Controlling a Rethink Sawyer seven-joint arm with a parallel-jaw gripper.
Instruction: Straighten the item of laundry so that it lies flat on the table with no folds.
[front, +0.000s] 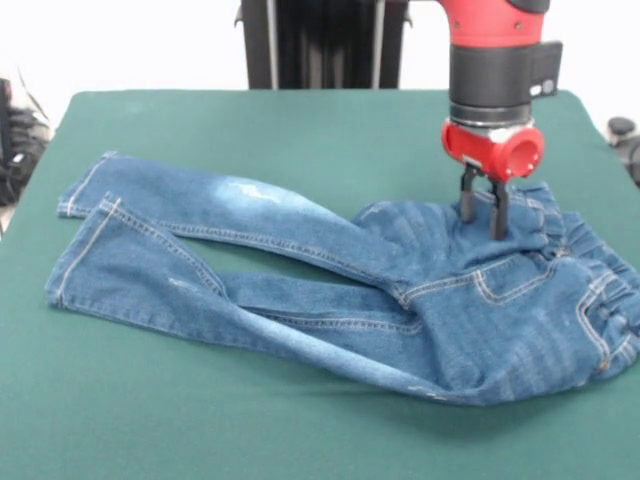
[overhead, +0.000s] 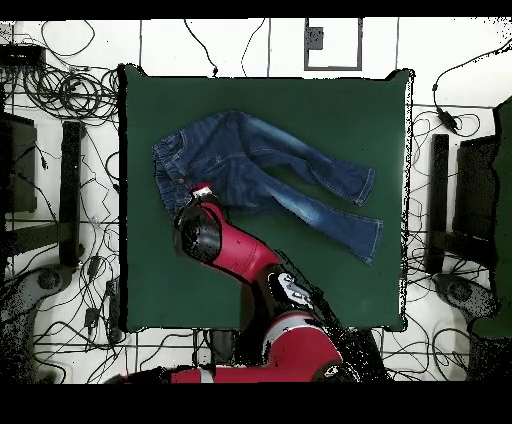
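Note:
The blue denim jeans (front: 330, 285) lie on the dark green table (front: 250, 420). In the front view the gathered waistband is at the right and both legs stretch to the left. The seat is rumpled, and one fold runs along the near leg. My gripper (front: 483, 228) points straight down over the far edge of the seat, just behind the waistband. Its two fingers (front: 467, 205) stand slightly apart, with the tips at the denim. In the overhead view the jeans (overhead: 270, 170) lie in the table's upper half, and the arm's wrist (overhead: 203, 222) covers the gripper.
The red arm (overhead: 255, 265) crosses the table (overhead: 330, 280) from the bottom edge of the overhead view. Cables and dark equipment (overhead: 60, 180) lie on the floor around the table. The robot's black pedestal (front: 320, 45) stands behind the far edge.

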